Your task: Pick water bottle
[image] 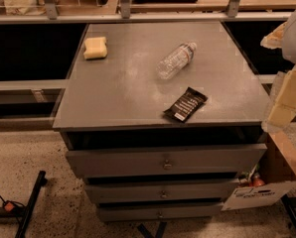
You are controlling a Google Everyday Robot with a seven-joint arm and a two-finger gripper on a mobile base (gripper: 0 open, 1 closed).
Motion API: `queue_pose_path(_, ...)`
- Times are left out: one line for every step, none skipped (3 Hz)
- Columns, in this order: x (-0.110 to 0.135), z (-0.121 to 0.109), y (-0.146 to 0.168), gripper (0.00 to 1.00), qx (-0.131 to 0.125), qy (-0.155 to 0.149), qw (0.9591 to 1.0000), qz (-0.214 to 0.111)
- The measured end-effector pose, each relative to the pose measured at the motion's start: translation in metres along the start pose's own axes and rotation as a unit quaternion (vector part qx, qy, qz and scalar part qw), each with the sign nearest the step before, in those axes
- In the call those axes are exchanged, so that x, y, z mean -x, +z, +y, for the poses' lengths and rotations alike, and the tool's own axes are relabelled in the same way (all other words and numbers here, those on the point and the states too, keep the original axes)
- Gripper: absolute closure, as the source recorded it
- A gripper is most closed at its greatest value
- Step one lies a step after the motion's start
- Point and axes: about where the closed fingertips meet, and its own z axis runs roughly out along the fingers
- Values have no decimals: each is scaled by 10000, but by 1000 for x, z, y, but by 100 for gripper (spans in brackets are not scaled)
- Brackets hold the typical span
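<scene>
Gripper (286, 98) off bottle, fully open; water bottle (176, 60) lies well left, past snack wrapper (185, 104); best grasped across ribbed body.

Clear water bottle (176, 60), black wrapper (185, 104), yellow sponge (95, 47), cream hand (282, 108) at right

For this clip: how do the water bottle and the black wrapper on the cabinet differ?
The water bottle is clear and rounded; the black wrapper is dark and flat. The bottle lies near the middle of the cabinet top; the wrapper lies nearer its front edge. Both lie down, apart from each other, and neither touches the gripper, which is at the view's right edge, beside the cabinet.
</scene>
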Motion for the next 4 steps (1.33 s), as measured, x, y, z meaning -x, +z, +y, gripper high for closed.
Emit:
queue_pose_path(1,0,-2,0,-50,-9,10000,-8)
queue_pose_path(10,-32,9,0,-356,-290,9989,28)
queue_pose_path(27,-90,24,0,-734,-814,9940,27)
queue_pose_path(28,-90,25,0,-733,-814,9940,27)
